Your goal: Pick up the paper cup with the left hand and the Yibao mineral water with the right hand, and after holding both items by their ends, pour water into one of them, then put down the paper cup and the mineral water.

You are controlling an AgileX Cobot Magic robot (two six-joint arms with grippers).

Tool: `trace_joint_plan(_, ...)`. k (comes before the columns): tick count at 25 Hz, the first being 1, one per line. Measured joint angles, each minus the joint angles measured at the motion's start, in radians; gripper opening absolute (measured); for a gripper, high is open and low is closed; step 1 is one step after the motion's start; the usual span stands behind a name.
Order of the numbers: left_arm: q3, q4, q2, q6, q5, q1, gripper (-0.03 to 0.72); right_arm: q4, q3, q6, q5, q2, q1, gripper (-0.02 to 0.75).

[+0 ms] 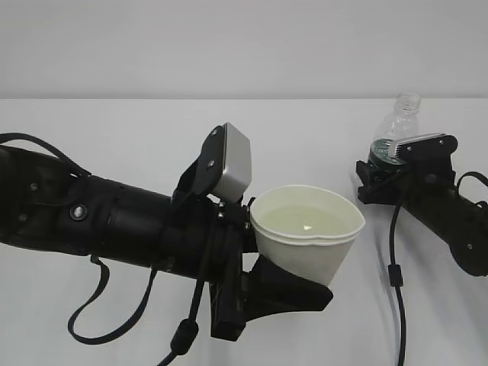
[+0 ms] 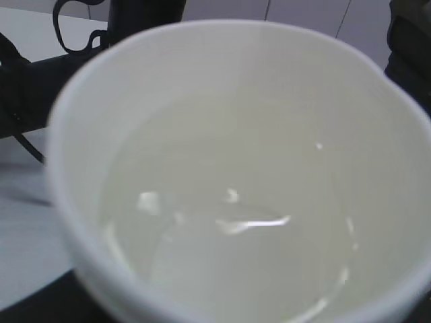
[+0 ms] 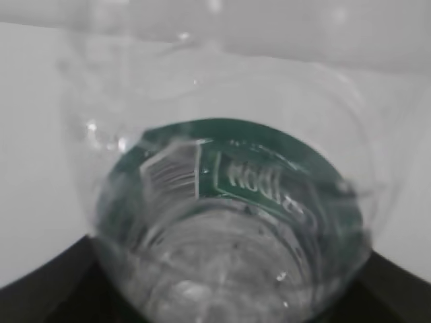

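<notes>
The white paper cup (image 1: 309,236) is held upright in my left gripper (image 1: 286,278), whose black fingers (image 1: 293,290) clamp its lower wall. The cup holds clear water and fills the left wrist view (image 2: 236,182). The Yibao mineral water bottle (image 1: 398,126), clear with a dark green label and no cap, stands upright in my right gripper (image 1: 389,171) at the right. The gripper is open round the bottle's lower part. In the right wrist view the bottle (image 3: 229,222) fills the frame, with the green label showing through the plastic.
Both arms work over a plain white table (image 1: 114,137) with a pale wall behind. Black cables (image 1: 395,274) hang from the left arm (image 1: 99,313) and the right arm. The two grippers are much more than a hand's width apart.
</notes>
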Motion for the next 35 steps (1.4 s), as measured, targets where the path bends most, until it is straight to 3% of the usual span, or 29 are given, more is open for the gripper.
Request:
trace_joint_plan(6,0.000,0.000,0.000,0.000,0.000,0.000,0.430,-0.001,0.000,0.009,0.000,0.000,0.000,0.595)
trace_joint_plan(35,0.000,0.000,0.000,0.000,0.017,0.000,0.430,0.034,0.148,0.034,-0.065,-0.064,0.000,0.594)
